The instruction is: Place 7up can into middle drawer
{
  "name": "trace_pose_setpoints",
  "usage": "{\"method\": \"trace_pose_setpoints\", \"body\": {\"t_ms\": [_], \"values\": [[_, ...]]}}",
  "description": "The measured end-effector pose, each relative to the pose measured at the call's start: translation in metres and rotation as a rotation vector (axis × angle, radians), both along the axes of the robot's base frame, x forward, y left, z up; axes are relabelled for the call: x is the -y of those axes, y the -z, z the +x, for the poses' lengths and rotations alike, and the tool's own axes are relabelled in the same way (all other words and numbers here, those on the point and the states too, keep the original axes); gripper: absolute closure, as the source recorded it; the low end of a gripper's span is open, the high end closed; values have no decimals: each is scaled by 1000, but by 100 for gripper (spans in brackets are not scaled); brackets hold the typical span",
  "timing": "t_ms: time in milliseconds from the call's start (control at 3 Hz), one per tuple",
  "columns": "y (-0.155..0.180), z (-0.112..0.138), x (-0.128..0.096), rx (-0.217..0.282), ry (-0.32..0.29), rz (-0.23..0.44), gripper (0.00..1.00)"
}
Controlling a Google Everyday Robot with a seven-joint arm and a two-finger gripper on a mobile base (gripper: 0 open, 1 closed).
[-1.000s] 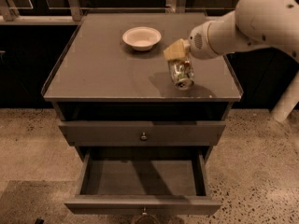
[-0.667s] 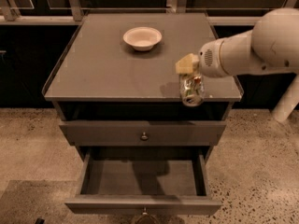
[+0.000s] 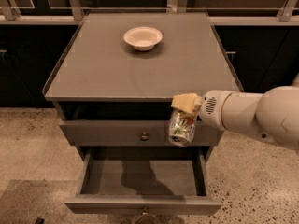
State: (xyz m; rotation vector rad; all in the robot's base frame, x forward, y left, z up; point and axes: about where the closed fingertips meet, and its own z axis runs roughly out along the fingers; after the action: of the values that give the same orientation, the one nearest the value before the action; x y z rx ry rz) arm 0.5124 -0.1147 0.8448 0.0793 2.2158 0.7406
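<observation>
My gripper point(image 3: 183, 112) is shut on the 7up can point(image 3: 182, 127), a small silver can with a green-and-white label. It holds the can by its top in the air, in front of the cabinet's front edge at the right. The can hangs before the upper grey drawer front point(image 3: 117, 133) and above the right part of the middle drawer point(image 3: 140, 177). That drawer is pulled out and open, with nothing inside. Its front panel point(image 3: 142, 205) is nearest the camera.
A pale round bowl point(image 3: 143, 37) sits at the back of the grey cabinet top point(image 3: 117, 73). My white arm point(image 3: 252, 113) reaches in from the right. Dark cabinets and a metal rail run behind. Speckled floor surrounds the cabinet.
My gripper has carried the can from above the cabinet top's right side forward and down, past the front edge, to a spot over the open drawer.
</observation>
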Motion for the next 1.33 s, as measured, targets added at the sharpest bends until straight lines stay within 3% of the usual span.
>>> {"method": "trace_pose_setpoints", "body": {"t_ms": [333,667,1333], "values": [[-1,0,-1,2,-2,-3,100],[50,-10,6,-73,36,30,100],[223,-49,11,-324,115,211,100]]}}
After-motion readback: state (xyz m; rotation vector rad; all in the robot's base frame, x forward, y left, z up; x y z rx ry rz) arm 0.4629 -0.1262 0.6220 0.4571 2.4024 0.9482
